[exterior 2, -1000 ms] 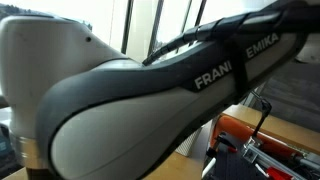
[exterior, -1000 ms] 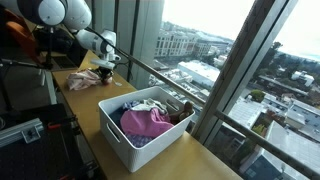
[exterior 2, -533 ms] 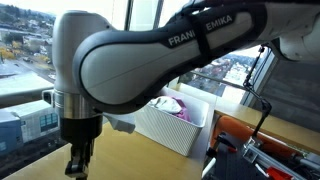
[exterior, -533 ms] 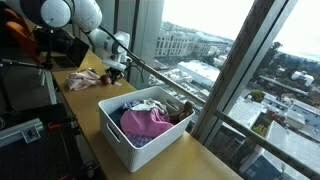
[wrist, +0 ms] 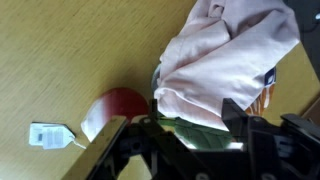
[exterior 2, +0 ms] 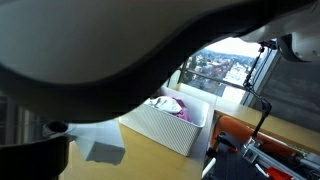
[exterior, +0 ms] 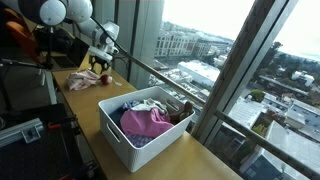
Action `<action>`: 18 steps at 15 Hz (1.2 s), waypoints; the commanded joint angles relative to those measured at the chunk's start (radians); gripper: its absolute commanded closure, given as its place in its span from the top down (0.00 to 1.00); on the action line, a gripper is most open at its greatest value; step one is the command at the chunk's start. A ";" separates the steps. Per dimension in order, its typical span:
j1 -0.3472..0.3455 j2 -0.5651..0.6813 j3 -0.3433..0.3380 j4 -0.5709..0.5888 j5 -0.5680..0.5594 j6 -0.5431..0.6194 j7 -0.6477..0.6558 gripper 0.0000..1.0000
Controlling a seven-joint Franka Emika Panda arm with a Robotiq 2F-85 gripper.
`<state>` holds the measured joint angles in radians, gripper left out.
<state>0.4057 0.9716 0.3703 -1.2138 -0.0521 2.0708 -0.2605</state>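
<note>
The pincer (wrist: 176, 148) is standing released in the wrist view, its two fingers (wrist: 104, 152) spread well apart and gripping nothing between them. It is hanging just above the pink cloth (wrist: 228, 55), whose lower edge is lying close to the gap between the fingers; whether a fingertip is touching the fabric cannot be told.

The pink cloth is lying crumpled in loose folds on the wooden table (wrist: 60, 50). A strip of green cloth (wrist: 196, 126) is peeking out from under its lower edge, and a red piece (wrist: 116, 104) is showing just beside it. A white tag (wrist: 47, 133) is lying flat near the red piece.

In an exterior view the pincer (exterior: 101, 63) is hovering over the same pink cloth (exterior: 82, 80), which is resting at the far end of the table (exterior: 88, 108), by the edge away from the window. Well apart from it, a white bin (exterior: 125, 150) is sitting on the table, holding a magenta garment (exterior: 146, 123) and other clothes.
</note>
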 commanded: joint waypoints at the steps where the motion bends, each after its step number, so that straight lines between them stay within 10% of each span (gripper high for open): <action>1: 0.004 0.035 0.012 0.027 0.016 -0.023 -0.007 0.98; 8: 0.032 0.119 -0.008 0.080 0.044 -0.054 -0.006 1.00; 10: 0.039 0.139 -0.005 0.096 0.054 -0.067 -0.001 0.74; 18: 0.043 0.199 -0.016 0.199 0.077 -0.176 -0.009 0.23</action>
<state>0.4439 1.1276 0.3645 -1.1015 -0.0038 1.9659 -0.2612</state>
